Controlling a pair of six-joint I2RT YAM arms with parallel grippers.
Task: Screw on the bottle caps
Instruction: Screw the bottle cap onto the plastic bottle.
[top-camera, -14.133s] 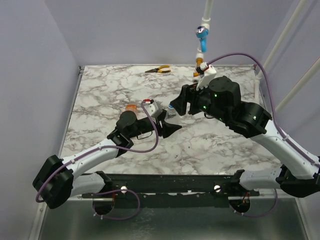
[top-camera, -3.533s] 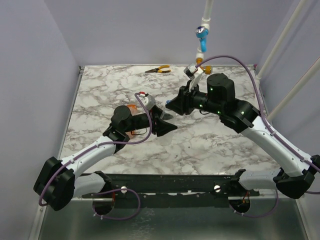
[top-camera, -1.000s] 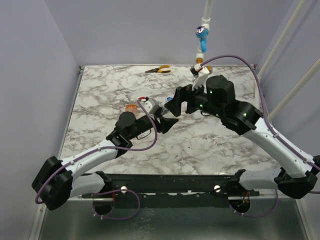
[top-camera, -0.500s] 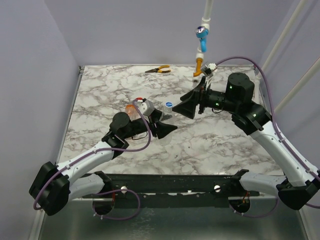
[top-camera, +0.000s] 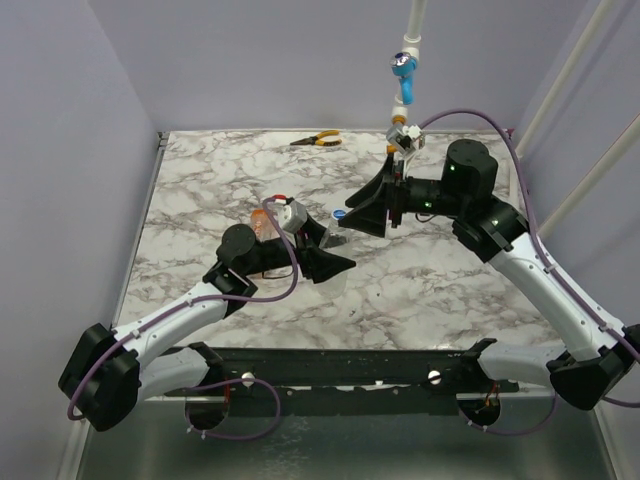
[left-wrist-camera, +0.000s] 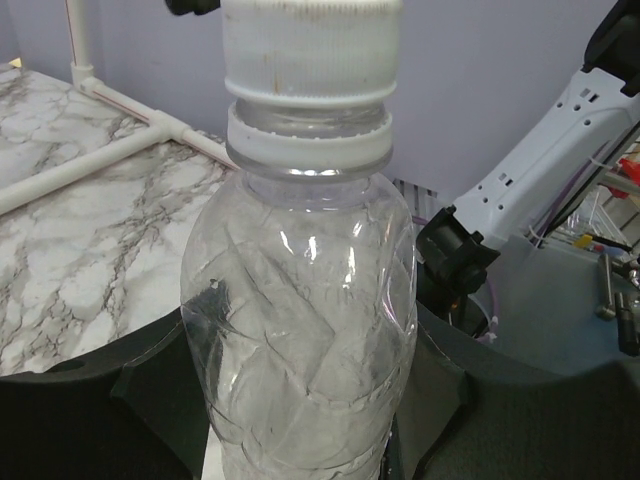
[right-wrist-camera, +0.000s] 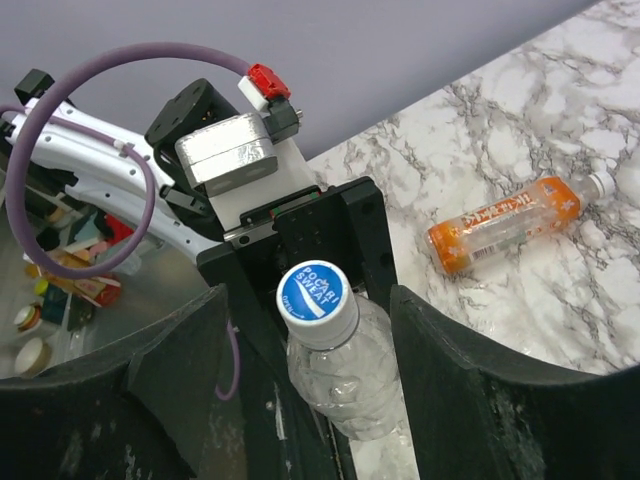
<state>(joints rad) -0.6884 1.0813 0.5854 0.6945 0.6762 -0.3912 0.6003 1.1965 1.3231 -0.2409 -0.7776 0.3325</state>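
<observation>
Right gripper (top-camera: 356, 216) shifted, marble table (top-camera: 450, 290), seemingly lilac walls (top-camera: 250, 60)

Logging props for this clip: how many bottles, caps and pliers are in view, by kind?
Bottles: 2 (clear bottle, orange bottle)
Caps: 2 (blue-topped cap, whitish cap)
Pliers: 1
Total: 5

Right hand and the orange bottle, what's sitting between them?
The left hand, gripping a clear blue-capped bottle, sits between them; the top view shows it.
</observation>
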